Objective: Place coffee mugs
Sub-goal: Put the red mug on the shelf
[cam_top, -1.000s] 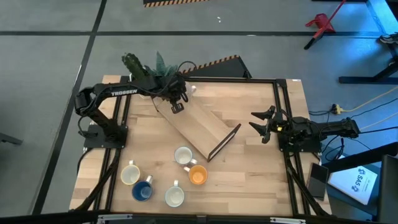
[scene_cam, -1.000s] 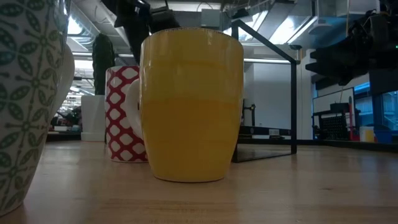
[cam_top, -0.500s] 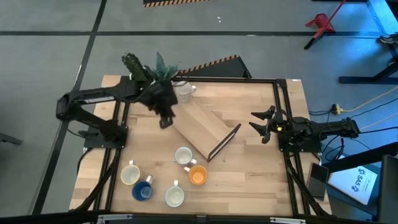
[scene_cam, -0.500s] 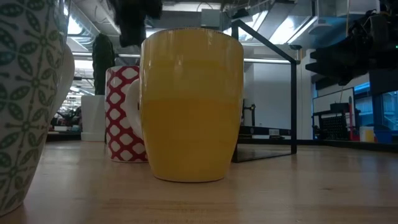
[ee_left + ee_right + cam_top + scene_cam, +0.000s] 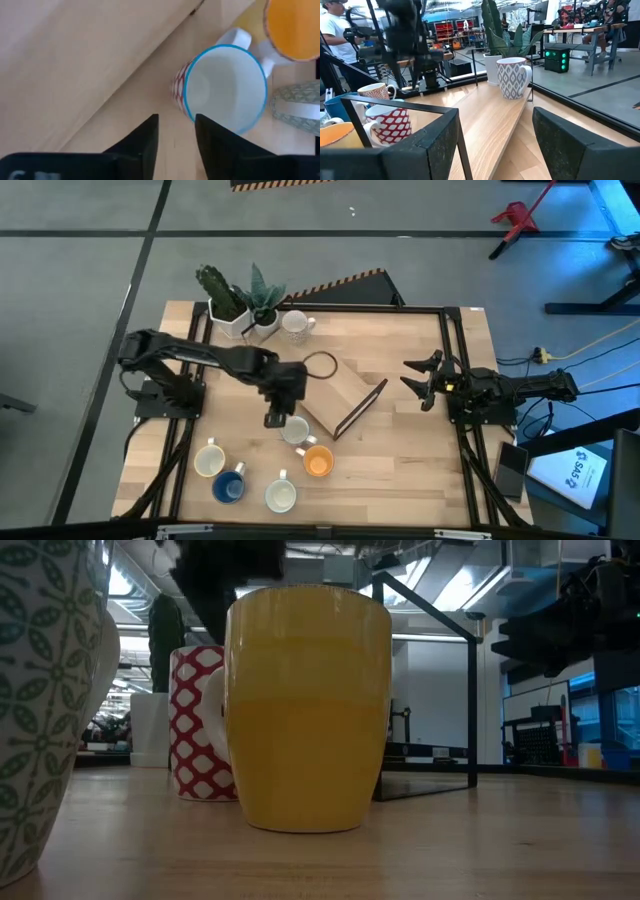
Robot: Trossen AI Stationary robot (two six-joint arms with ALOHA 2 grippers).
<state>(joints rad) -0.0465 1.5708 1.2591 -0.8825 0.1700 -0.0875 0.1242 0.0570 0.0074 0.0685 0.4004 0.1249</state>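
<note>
The far end of the wooden tray [image 5: 335, 385], which lies aslant on the table, bears a grey-patterned mug [image 5: 295, 327] standing upright. The same mug shows in the right wrist view [image 5: 512, 76]. Near the front stand several more mugs: red-patterned [image 5: 293, 430], orange [image 5: 318, 463], cream [image 5: 208, 460], blue [image 5: 229, 485] and white [image 5: 281, 496]. My left gripper [image 5: 273, 418] hangs open just left of the red-patterned mug [image 5: 225, 95], pointing down, with bare table between its fingers. My right gripper [image 5: 415, 385] waits open at the table's right side.
Two white pots with green plants [image 5: 240, 315] stand at the far left corner. The tray's dark upright frame [image 5: 360, 410] rises at its near end. A black rail frame [image 5: 445, 360] borders the table. A person [image 5: 335, 30] stands in the room beyond.
My left gripper has left the far end of the tray, where the grey-patterned mug stays standing. It has swung toward the table's near edge, past the tray's left side, and has arrived beside the red-patterned mug.
</note>
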